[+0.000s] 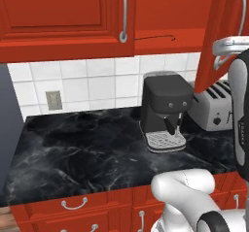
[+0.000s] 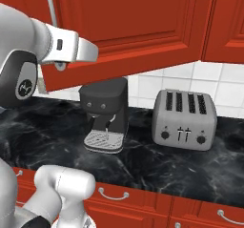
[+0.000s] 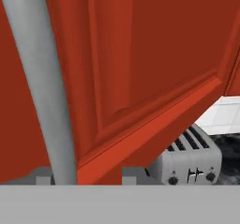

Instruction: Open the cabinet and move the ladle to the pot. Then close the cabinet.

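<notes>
The cabinet point(image 1: 63, 17), glossy red with raised-panel doors, hangs above a black marble counter point(image 1: 78, 153), and one of its doors point(image 2: 138, 26) stands swung out toward us over the worktop. In the left base view that open door point(image 1: 219, 37) shows edge-on at the right, its silver bar handle point(image 1: 238, 12) near the top, while the neighbouring door sits flush with its own handle point(image 1: 124, 12) hanging straight down. We see the white arm reaching up to the open door's handle point(image 2: 50, 3) in the right base view, the hand astride the bar near the door's left edge. In the hand view the handle point(image 3: 42, 82) runs as a pale bar slanting down between the two fingertips point(image 3: 43, 180), so the gripper point(image 3: 84, 177) sits astride it; we cannot tell whether the jaws are pressing on the bar or merely straddling it. Below the door, a dark espresso machine point(image 2: 105, 115) stands on the counter just beside a silver four-slot toaster point(image 2: 185, 119), both against the white tiled wall point(image 1: 82, 85). Red drawers point(image 1: 73, 209) with curved handles line the counter front.
</notes>
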Tool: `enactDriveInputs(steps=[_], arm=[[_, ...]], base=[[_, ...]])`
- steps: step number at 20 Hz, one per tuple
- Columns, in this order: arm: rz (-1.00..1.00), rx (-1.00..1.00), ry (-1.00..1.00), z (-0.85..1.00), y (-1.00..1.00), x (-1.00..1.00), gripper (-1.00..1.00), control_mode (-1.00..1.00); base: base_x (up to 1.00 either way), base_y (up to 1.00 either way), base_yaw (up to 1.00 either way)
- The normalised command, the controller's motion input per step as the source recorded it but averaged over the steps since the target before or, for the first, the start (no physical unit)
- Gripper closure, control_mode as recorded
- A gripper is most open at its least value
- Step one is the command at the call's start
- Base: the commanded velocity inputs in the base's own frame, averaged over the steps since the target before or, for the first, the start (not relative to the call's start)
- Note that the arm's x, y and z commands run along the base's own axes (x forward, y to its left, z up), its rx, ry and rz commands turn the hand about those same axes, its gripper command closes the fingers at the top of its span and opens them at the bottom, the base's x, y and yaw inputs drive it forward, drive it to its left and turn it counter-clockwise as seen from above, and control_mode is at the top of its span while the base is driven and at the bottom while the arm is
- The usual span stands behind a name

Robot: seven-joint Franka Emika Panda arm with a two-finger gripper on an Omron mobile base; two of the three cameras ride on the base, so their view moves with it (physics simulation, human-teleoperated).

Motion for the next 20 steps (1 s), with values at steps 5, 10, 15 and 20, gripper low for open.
enactDriveInputs(steps=[5,10,15,20], arm=[[0.00,0.00,0.14,0.00,-0.01,-0.32,-1.00,-1.00],[0.00,0.00,0.01,0.00,0.16,-0.94,-1.00,-1.00],[0.00,0.00,0.00,-0.06,0.73,-1.00,-1.00,-1.00],[0.00,0.00,0.00,-0.13,1.00,-0.83,-1.00,-1.00]], base=[[0.00,0.00,0.00],[0.00,0.00,0.00],[0.00,0.00,0.00],[0.00,0.00,0.00]])
